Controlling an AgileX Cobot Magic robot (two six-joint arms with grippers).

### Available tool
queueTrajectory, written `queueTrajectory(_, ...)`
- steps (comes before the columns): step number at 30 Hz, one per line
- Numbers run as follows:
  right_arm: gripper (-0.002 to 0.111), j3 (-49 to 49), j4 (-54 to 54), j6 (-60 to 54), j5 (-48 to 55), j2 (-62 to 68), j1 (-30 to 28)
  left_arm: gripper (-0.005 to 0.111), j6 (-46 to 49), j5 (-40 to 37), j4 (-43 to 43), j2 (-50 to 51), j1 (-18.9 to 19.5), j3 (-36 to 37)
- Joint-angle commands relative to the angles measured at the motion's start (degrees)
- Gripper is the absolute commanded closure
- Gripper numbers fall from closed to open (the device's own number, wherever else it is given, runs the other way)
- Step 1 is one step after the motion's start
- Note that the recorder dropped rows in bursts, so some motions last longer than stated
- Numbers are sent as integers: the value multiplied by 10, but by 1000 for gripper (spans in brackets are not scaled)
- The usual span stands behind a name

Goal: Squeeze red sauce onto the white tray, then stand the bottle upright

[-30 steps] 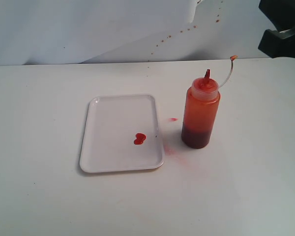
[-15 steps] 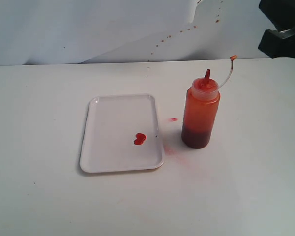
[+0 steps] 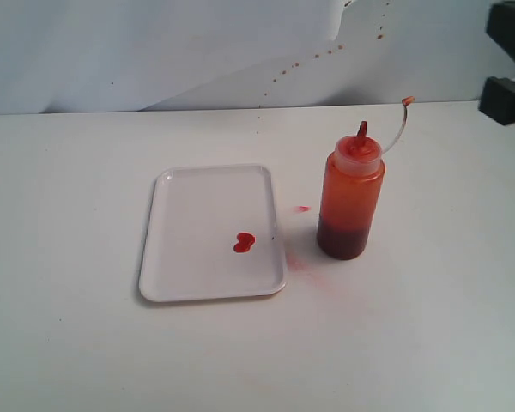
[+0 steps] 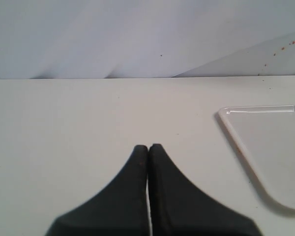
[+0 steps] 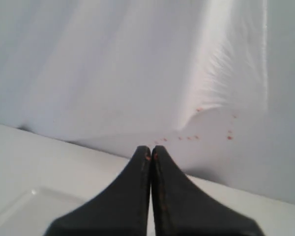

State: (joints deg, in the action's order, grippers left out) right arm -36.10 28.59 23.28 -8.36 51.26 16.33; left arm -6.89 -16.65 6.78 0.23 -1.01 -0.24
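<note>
The bottle stands upright on the table, right of the white tray, with its red nozzle up and its cap strap arching off to the right. A small glossy blob of red sauce lies in the tray's near right part. Nothing holds the bottle. My left gripper is shut and empty over bare table, with a corner of the tray beside it. My right gripper is shut and empty, raised and facing the backdrop; a dark part of its arm shows at the exterior view's top right edge.
Faint red smears mark the table between tray and bottle. A white cloth backdrop with dried red specks rises behind the table. A corner of the tray shows low in the right wrist view.
The right arm has drawn away to the right, toward the edge of the exterior view. Bottle, tray and sauce blob have not moved.
</note>
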Motion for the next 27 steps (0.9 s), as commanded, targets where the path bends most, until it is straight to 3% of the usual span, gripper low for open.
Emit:
queueTrajectory(1, 108, 2, -3, -12, 169, -84, -28, 107, -3, 3, -2, -2, 1, 2)
queueTrajectory(5, 108, 6, -17, -7, 255, -159, -100, 107, -3, 3, -2, -2, 1, 2)
queueTrajectory(10, 108, 65, -20, -5, 241, -275, -187, 107, -2, 3, -2, -2, 1, 2)
queueTrajectory(16, 108, 134, -33, -5, 234, -365, -197, 107, -2, 3, -2, -2, 1, 2)
queueTrajectory(27, 108, 205, -39, -24, 239, -379, -197, 107, -4, 3, -2, -2, 1, 2)
